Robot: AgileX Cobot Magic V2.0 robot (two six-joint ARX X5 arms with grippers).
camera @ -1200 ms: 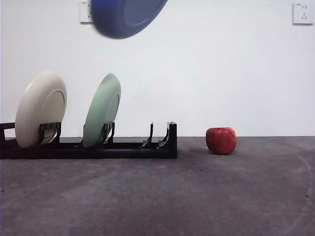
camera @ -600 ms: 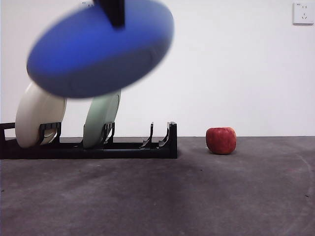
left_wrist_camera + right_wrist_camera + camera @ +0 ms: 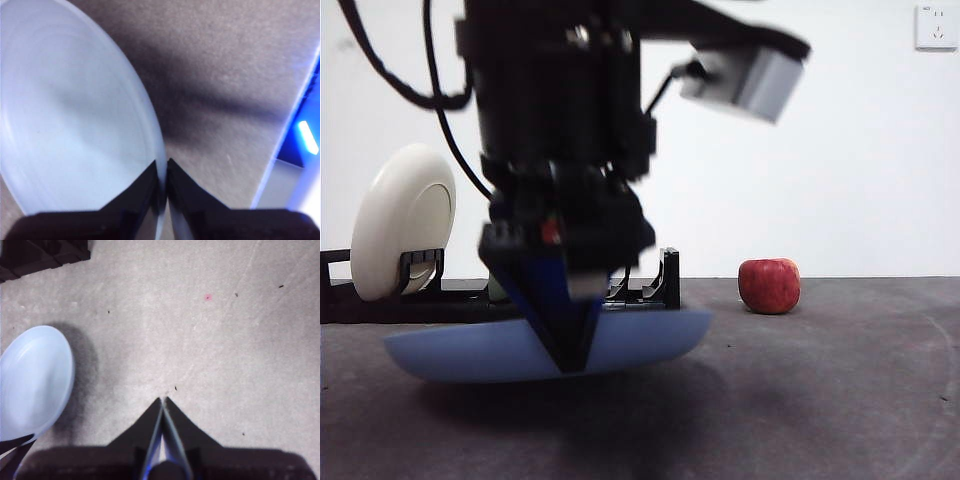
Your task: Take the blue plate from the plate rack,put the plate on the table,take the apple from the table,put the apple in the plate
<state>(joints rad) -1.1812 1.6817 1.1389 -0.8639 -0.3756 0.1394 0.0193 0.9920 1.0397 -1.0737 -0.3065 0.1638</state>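
The blue plate [image 3: 460,350] hangs nearly level, low over the table [image 3: 820,400], in front of the plate rack [image 3: 665,285]. My left gripper [image 3: 570,355] comes down from above and is shut on the plate's rim; in the left wrist view the jaws [image 3: 162,172] pinch the rim of the plate [image 3: 70,115]. I cannot tell whether the plate touches the table. The red apple [image 3: 769,286] sits on the table to the right of the rack. My right gripper [image 3: 162,405] is shut and empty above bare table, with the plate [image 3: 32,380] off to its side.
A cream plate [image 3: 405,215] stands in the rack's left slot. The arm hides the pale green plate. A corner of the rack [image 3: 40,252] shows in the right wrist view. A white wall with a socket [image 3: 935,27] stands behind.
The left arm has come down into view, carrying the blue plate from high above the rack to just over the table in front of it. The plate has turned from tilted to nearly level.
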